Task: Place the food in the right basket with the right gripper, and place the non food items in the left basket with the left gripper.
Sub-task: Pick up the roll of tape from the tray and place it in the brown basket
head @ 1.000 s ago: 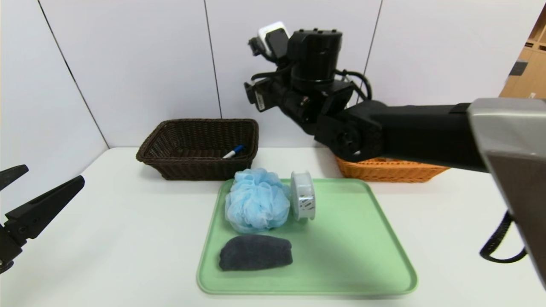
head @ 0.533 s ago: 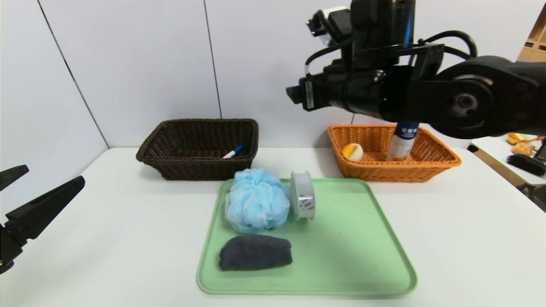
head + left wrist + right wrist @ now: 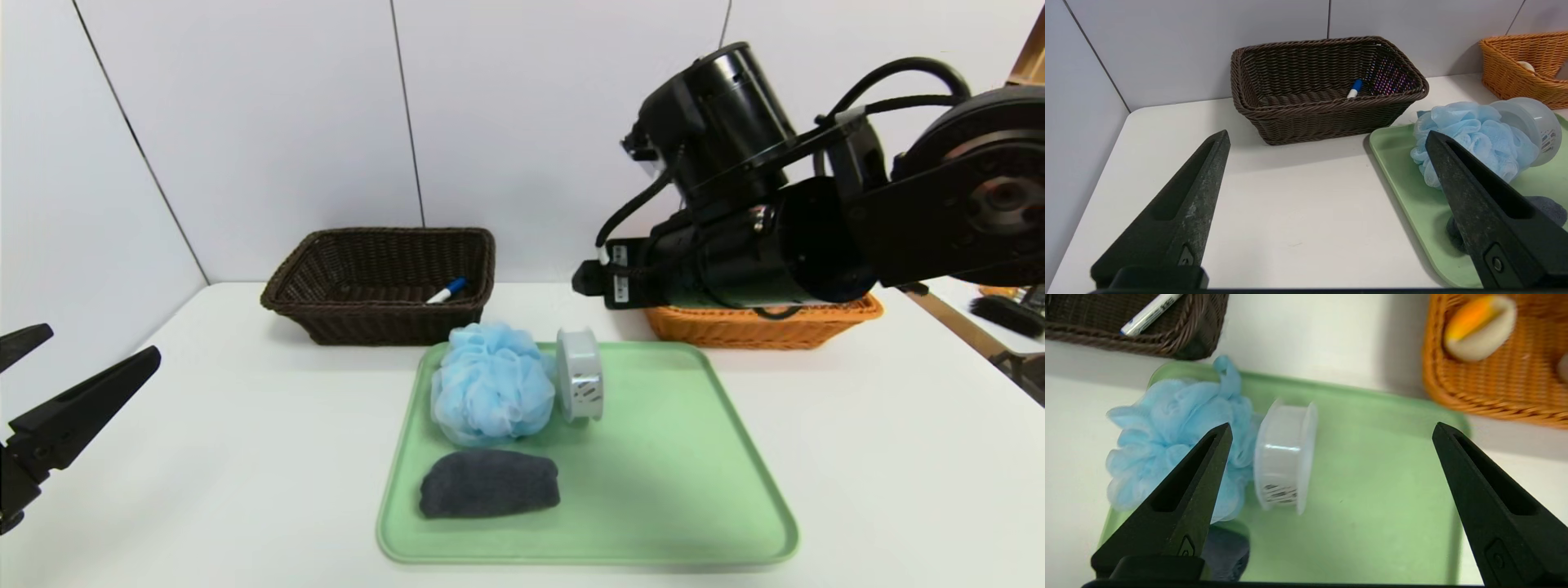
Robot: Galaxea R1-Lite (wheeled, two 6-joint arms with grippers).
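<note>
A green tray holds a blue bath pouf, a white tape spool on its edge and a dark grey cloth. The brown left basket holds a blue-capped marker. The orange right basket is mostly hidden behind my right arm. In the right wrist view it holds an orange-and-white food piece. My right gripper is open and empty above the tray, beside the spool. My left gripper is open and empty at the table's far left.
The white table ends at a grey panel wall just behind both baskets. Bare table lies between my left gripper and the tray. A side table with a brush stands at the far right.
My right arm has come down from above the orange basket and now hangs in front of it, hiding the bottle and food inside. The left gripper has barely shifted. The tray's items have not moved.
</note>
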